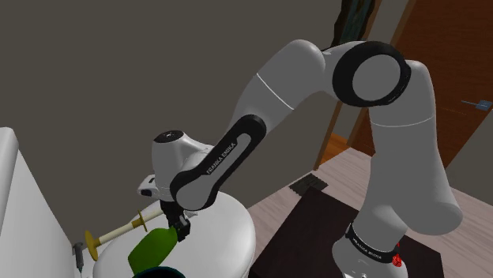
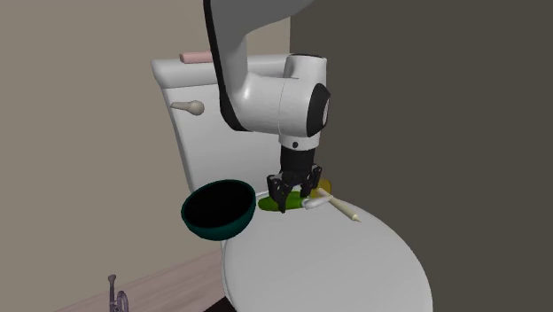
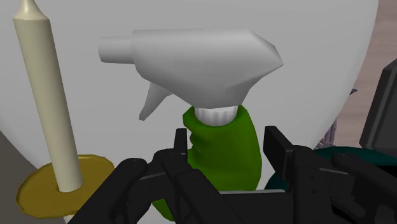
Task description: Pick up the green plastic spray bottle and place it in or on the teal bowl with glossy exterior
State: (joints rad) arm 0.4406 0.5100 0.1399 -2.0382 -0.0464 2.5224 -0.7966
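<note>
The green spray bottle [image 3: 226,146] with a white trigger head [image 3: 191,60] lies on its side on the closed white toilet lid [image 2: 328,266]. My black gripper [image 3: 226,153] has come down on the bottle's body, one finger against each side, and is shut on it. From the side, the gripper [image 2: 295,197] stands upright over the bottle [image 2: 268,205], which still rests on the lid. In the shoulder view the gripper [image 1: 178,231] sits at the bottle's [image 1: 154,246] upper end. The dark teal bowl [image 2: 190,226] sits beside the lid's edge, close to the bottle.
A cream candle [image 3: 44,95] in a yellow holder [image 3: 57,191] lies on the lid right beside the bottle. Behind stands the toilet tank [image 2: 208,133] with its flush handle [image 2: 188,107] and a pink item [image 2: 195,56] on top. A metal valve [image 2: 115,297] sits low by the wall.
</note>
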